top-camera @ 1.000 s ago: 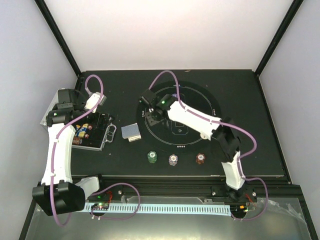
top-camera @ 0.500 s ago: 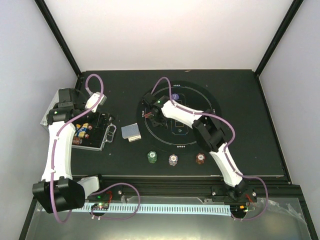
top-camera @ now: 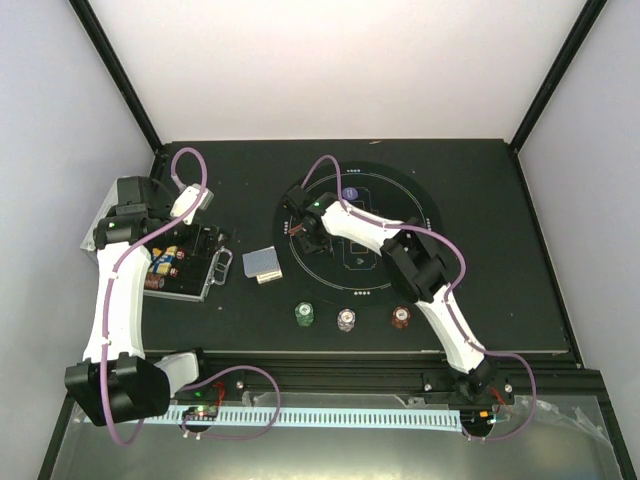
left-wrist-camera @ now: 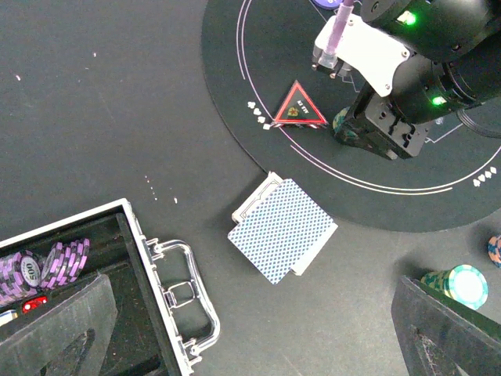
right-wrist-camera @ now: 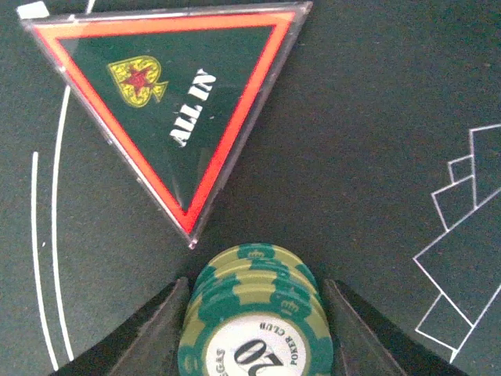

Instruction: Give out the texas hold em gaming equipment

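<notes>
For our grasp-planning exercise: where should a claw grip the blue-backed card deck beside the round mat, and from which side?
Probably from straight above, pinching the card deck across its two long edges: it lies flat and thin, so only its edges offer purchase.

The overhead camera sits above and behind the arms, looking down on the whole table (top-camera: 530, 220) from far off. The left wrist camera hangs fairly high by the case (left-wrist-camera: 139, 243), facing down, and takes in the cards (left-wrist-camera: 282, 229), the triangle (left-wrist-camera: 298, 106) and the end of the right arm (left-wrist-camera: 407, 78). The right wrist camera looks down from very close, with green chips (right-wrist-camera: 254, 313) at its lower edge. Both wrist views share the triangle. The overhead and left wrist views share the cards and case.
</notes>
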